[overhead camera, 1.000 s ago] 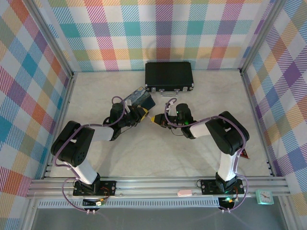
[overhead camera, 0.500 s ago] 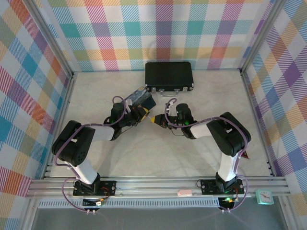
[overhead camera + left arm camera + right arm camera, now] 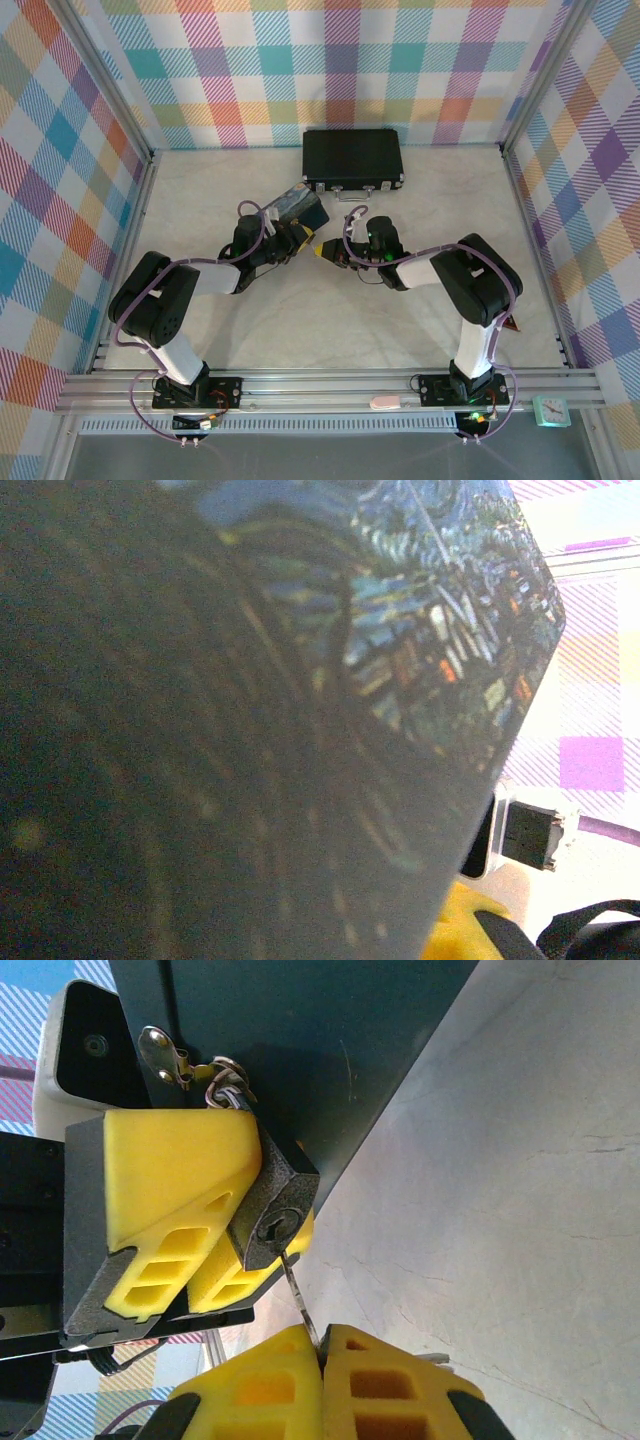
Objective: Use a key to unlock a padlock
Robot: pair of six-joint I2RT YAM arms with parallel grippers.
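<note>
In the right wrist view the small dark padlock point(image 3: 268, 1210) sits clamped between my left gripper's yellow fingers point(image 3: 170, 1190), keyhole facing the camera. Its shackle passes through the hasp point(image 3: 225, 1085) of the blue painted tin point(image 3: 300, 1030). My right gripper point(image 3: 322, 1345) is shut on the thin key point(image 3: 300, 1295). The key's tip touches the padlock's lower edge just below the keyhole, not inside it. From above, the left gripper point(image 3: 292, 238) and right gripper point(image 3: 322, 250) meet tip to tip beside the tin point(image 3: 297, 207). The tin's painted lid point(image 3: 300, 680) blocks the left wrist view.
A black briefcase point(image 3: 352, 160) lies shut at the back centre, just behind the tin. A small reddish object point(image 3: 511, 322) rests by the right frame rail. Bare table point(image 3: 330, 320) spreads in front of both grippers.
The left gripper with padlock and tin has shifted slightly right, toward the right gripper. The gap between the two grippers has narrowed. The right arm has barely moved.
</note>
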